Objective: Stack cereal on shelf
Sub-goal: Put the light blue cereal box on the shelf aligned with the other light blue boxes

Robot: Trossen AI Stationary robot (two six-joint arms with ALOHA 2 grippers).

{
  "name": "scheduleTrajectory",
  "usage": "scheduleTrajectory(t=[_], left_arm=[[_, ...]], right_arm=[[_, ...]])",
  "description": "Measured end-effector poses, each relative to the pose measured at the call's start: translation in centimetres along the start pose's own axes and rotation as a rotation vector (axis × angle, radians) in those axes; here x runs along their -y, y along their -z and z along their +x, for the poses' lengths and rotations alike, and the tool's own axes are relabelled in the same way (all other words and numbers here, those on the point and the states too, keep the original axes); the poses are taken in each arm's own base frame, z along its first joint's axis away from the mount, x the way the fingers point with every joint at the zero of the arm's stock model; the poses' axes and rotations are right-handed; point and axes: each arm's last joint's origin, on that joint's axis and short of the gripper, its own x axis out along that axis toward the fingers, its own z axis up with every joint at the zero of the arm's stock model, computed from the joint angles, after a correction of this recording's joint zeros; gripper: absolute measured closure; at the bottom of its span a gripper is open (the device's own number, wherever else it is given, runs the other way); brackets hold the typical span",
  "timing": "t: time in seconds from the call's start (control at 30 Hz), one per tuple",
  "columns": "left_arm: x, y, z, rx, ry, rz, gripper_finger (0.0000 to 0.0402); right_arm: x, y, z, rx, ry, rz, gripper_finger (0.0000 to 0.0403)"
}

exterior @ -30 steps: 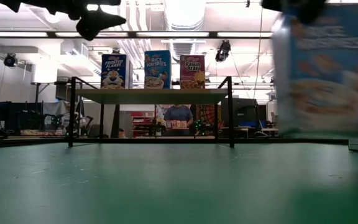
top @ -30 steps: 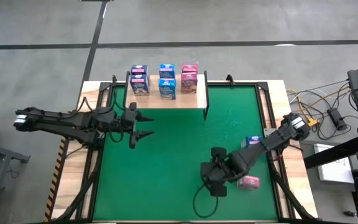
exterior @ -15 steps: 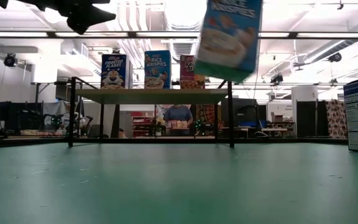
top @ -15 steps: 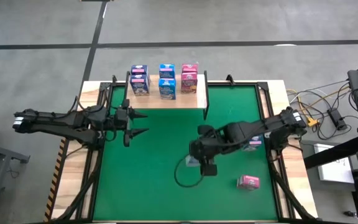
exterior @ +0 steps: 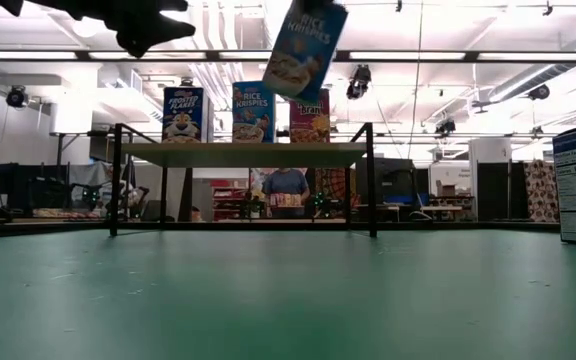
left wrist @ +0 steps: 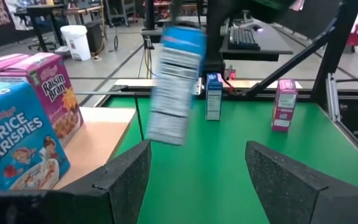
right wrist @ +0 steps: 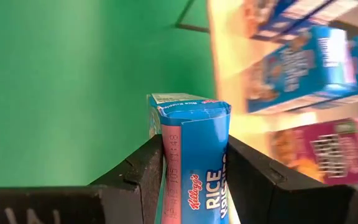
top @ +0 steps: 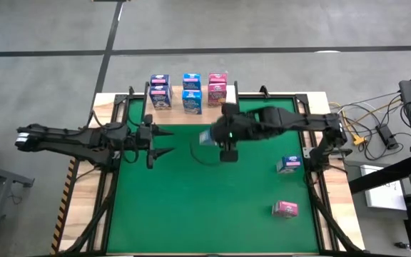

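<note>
My right gripper (top: 218, 138) is shut on a blue Rice Krispies cereal box (top: 205, 138), high above the green mat, just in front of the shelf (top: 220, 114). The box also shows in the low view (exterior: 305, 45). The light-wood shelf on black legs (exterior: 243, 153) stands at the mat's far edge, and several blue and pink cereal boxes (top: 191, 93) stand upright on it. My left gripper (top: 164, 143) is open and empty, raised over the mat's left part and pointing toward the held box (left wrist: 176, 81). My right gripper pinches the blue box between its two fingers (right wrist: 143, 174), on two opposite sides (right wrist: 169, 155) of its upper end. The box is lifted clear of the mat. It hangs tilted below the gripper, its lower end (exterior: 290, 85) free.
A blue-and-white cereal box (top: 289, 164) stands on the mat's right side, and a pink box (top: 285, 208) is nearer the front right. The shelf's black legs (exterior: 372, 180) stand on the mat. Cables and equipment (top: 377, 132) lie beyond the table's right edge.
My right gripper has carried the blue box from the mat's near right up toward the far edge and leftward, to just in front of the shelf. The box stays lifted clear and tilted.
</note>
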Motion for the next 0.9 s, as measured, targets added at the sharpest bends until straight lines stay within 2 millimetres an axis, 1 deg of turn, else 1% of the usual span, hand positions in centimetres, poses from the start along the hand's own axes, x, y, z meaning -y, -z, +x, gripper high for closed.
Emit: scheduleTrajectory(t=[0.17, 0.3, 0.4, 0.53, 0.67, 0.77, 0.9], left_arm=[[0.1, -0.1, 0.8, 0.018, -0.018, 0.032, 0.0157], [-0.2, -0.1, 0.8, 0.016, -0.129, 0.071, 0.0157], [-0.5, -0.4, 0.6, 0.028, -0.207, 0.115, 0.0157], [-0.7, -1.6, 0.2, 0.074, -0.236, 0.178, 0.0157], [-0.8, -2.4, 0.1, 0.088, -0.244, 0.235, 0.0157], [-0.7, -2.4, 0.2, 0.085, -0.245, 0.246, 0.0157], [-0.7, -1.7, 0.6, 0.055, -0.241, 0.255, 0.0157]], right_arm=[[3.4, 0.1, 0.6, 0.017, 0.013, 0.014, 0.0257], [5.6, 0.2, 0.7, 0.037, 0.018, 0.026, 0.0257], [6.8, 0.0, 0.8, 0.075, -0.005, 0.022, 0.0257], [7.6, -0.3, 0.8, 0.126, -0.003, 0.013, 0.0257], [8.0, -0.6, 1.1, 0.186, -0.029, -0.005, 0.0257], [8.1, -0.8, 1.5, 0.201, -0.030, -0.018, 0.0257], [8.3, -0.9, 2.5, 0.183, -0.030, -0.021, 0.0259]])
